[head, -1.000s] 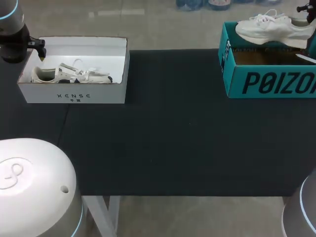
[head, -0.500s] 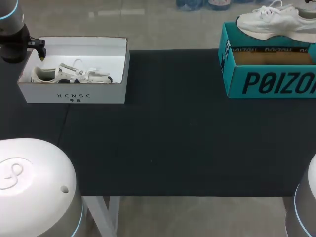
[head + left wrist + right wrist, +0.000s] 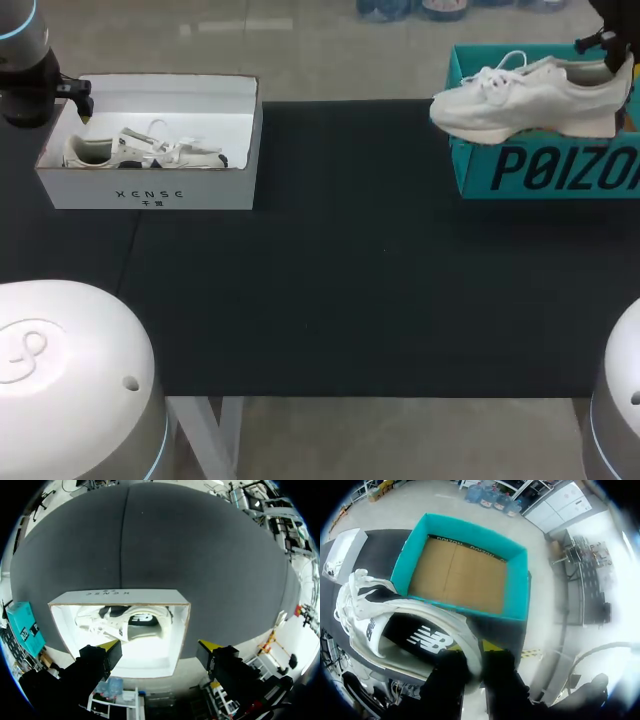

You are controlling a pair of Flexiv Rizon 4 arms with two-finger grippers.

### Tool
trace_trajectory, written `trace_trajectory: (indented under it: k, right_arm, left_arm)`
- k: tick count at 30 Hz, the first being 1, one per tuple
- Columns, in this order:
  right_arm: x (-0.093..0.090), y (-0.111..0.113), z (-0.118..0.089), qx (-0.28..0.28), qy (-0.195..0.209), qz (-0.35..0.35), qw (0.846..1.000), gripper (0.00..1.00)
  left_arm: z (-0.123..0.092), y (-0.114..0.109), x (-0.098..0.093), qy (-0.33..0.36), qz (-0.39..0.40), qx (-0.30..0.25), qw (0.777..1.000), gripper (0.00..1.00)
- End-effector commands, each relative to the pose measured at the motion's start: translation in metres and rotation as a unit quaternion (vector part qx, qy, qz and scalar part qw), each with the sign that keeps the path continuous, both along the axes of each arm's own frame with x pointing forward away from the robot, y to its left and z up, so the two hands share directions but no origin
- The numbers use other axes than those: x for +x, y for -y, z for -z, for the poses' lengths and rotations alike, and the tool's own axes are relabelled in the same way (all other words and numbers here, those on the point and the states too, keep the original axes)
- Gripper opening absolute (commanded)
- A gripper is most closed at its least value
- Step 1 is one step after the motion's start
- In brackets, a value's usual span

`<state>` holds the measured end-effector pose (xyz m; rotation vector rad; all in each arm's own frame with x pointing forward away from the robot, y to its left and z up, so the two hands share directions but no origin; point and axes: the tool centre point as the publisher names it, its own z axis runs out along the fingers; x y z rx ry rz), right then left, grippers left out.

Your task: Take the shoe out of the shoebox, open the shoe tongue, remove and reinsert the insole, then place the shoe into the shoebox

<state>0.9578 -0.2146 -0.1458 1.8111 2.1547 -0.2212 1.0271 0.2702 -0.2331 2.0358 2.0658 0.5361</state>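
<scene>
A white sneaker (image 3: 520,100) hangs in the air, covering the front left corner of the teal shoebox (image 3: 560,172), toe pointing left. My right gripper (image 3: 615,55) is shut on its heel. In the right wrist view the sneaker (image 3: 405,625) hangs from the gripper (image 3: 475,665). Beyond it, the teal shoebox (image 3: 517,592) shows a bare cardboard floor. My left gripper (image 3: 159,647) stands open above the white box (image 3: 117,596) and touches nothing.
The white box (image 3: 150,190) at the back left holds another white and dark sneaker (image 3: 140,150), also seen from above as the sneaker (image 3: 125,625). My left arm (image 3: 25,70) sits over that box's left end. A black mat (image 3: 350,270) covers the table.
My right gripper has carried the white sneaker from above the teal shoebox leftward and higher, so it now hangs before the box's front wall. The left arm has not moved.
</scene>
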Motion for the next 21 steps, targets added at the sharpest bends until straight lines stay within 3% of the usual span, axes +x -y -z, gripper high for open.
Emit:
trace_trajectory:
  k: [1, 7, 21]
  right_arm:
    - [-0.121, -0.012, 0.009, 0.016, 0.283, -0.090, 0.955, 0.00]
    - [-0.153, -0.042, 0.018, 0.028, 0.271, -0.103, 0.957, 0.00]
    - [-0.154, -0.046, 0.018, 0.038, 0.260, -0.103, 0.959, 0.00]
  left_arm:
    - [0.000, 0.000, 0.000, 0.001, 0.000, 0.000, 1.000, 1.00]
    - [0.000, 0.000, 0.000, 0.001, 0.000, 0.000, 1.000, 1.00]
    - [0.000, 0.000, 0.000, 0.001, 0.000, 0.000, 1.000, 1.00]
